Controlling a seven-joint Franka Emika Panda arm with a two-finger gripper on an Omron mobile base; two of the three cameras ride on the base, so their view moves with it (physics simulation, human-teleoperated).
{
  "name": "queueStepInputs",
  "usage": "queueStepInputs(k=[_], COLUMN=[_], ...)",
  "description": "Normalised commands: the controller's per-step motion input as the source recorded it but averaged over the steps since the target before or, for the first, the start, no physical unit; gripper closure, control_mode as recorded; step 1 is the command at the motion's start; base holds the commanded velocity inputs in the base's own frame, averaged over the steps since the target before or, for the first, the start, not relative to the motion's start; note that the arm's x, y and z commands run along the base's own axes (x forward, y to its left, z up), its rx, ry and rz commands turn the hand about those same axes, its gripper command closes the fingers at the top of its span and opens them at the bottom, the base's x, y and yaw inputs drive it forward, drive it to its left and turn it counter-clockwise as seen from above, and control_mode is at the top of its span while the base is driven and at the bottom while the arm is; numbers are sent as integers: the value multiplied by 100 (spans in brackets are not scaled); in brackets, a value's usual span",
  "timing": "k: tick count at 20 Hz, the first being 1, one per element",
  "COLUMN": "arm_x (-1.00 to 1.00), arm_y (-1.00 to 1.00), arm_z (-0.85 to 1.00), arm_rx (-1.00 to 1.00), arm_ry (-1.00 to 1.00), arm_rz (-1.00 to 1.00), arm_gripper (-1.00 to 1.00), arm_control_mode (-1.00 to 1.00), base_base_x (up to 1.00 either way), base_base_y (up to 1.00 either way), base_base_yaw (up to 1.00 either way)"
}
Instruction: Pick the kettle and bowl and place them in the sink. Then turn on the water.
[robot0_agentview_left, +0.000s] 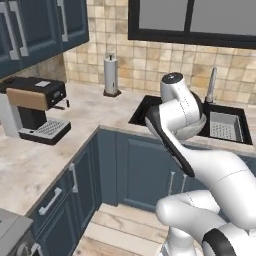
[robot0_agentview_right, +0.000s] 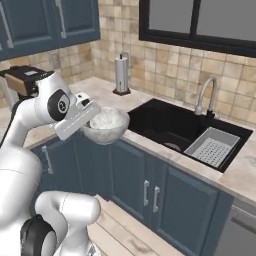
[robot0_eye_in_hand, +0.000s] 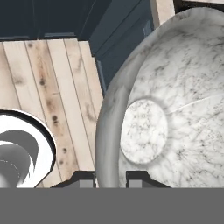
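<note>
Whitish speckled bowl (robot0_agentview_right: 106, 125) held upright, apparently just outside the black sink's (robot0_agentview_right: 165, 125) counter edge.

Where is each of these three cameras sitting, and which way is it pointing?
Left base view: behind the arm's left, facing the black sunken sink; white arm at lower right.
Right base view: behind its right, facing the same sink and the round speckled whitish bowl held at the counter edge; arm at lower left.
Hand view: on the hand, looking down past the claw pinching the bowl's rim, floor below.
Both base views share the sink and the silver paper-towel holder.

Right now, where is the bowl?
The bowl is held by its rim in the gripper, in the air over the counter's front edge, left of the sink.
</note>
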Motion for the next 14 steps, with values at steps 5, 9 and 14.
queueStepInputs(k=[5,9,14], arm_x=[0,0,0], arm_y=[0,0,0], arm_z=[0,0,0], arm_rx=[0,0,0], arm_ry=[0,0,0], arm_rz=[0,0,0], arm_gripper=[100,100,100], arm_control_mode=[100,100,100], base_base_x=[53,51,50], base_base_y=[18,18,15], base_base_yaw=[-30,-29,-28])
